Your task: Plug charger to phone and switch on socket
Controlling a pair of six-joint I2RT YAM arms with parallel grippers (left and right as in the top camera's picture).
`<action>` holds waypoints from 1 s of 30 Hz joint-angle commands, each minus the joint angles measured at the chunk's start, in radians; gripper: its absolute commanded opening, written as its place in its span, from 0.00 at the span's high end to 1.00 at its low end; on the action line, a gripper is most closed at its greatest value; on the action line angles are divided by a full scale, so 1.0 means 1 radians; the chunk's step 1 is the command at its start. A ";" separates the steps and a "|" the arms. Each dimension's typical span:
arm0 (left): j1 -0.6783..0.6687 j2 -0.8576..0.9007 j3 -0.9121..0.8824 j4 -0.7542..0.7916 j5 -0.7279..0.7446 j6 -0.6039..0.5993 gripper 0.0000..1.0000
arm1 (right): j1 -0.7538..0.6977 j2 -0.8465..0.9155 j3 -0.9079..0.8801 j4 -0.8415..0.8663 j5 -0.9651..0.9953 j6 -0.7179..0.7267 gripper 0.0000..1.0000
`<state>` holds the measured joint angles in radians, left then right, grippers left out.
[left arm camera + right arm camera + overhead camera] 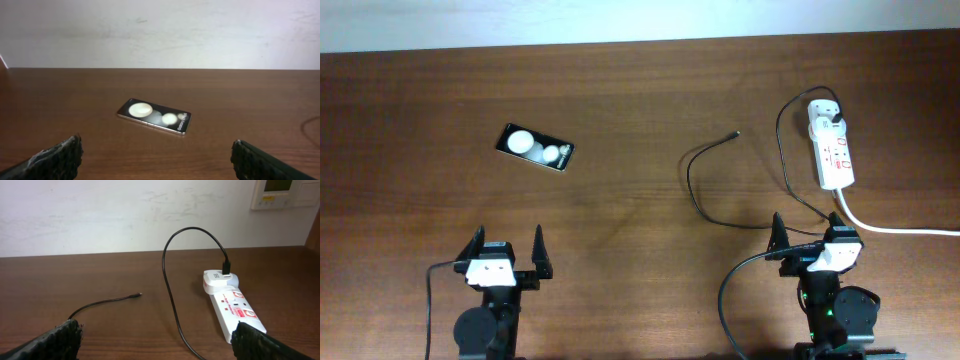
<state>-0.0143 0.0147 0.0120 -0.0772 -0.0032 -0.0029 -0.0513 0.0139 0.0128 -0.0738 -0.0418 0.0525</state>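
Observation:
The black glossy phone (pixel 535 147) lies flat on the table at the left, with two white round blobs on its face; it also shows in the left wrist view (pixel 155 116). The thin black charger cable (pixel 695 180) loops across the table, its connector tip (pixel 736 133) free on the wood, also in the right wrist view (pixel 138 296). Its white adapter (pixel 825 117) sits plugged in the far end of the white power strip socket (pixel 834 152), also seen in the right wrist view (pixel 237 311). My left gripper (pixel 507 247) is open and empty near the front edge. My right gripper (pixel 815 232) is open and empty, just in front of the socket.
The socket's thick white cord (pixel 900 229) runs off to the right edge. A pale wall stands behind the table's far edge. A white wall panel (pixel 285 194) shows at the top right of the right wrist view.

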 commanded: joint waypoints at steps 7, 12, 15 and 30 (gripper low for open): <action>0.004 -0.003 0.060 0.013 0.052 0.011 0.01 | -0.001 -0.008 -0.007 -0.002 0.009 0.005 0.01; 0.004 0.016 0.153 -0.098 0.052 0.011 0.01 | -0.001 -0.008 -0.007 -0.002 0.009 0.005 0.01; 0.004 0.056 0.224 -0.156 0.052 0.011 0.01 | -0.001 -0.008 -0.007 -0.002 0.009 0.005 0.01; 0.004 0.664 0.743 -0.400 0.053 -0.094 0.01 | -0.001 -0.008 -0.007 -0.002 0.009 0.005 0.01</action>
<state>-0.0143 0.5480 0.6155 -0.4252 0.0383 -0.0792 -0.0513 0.0139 0.0128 -0.0742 -0.0414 0.0528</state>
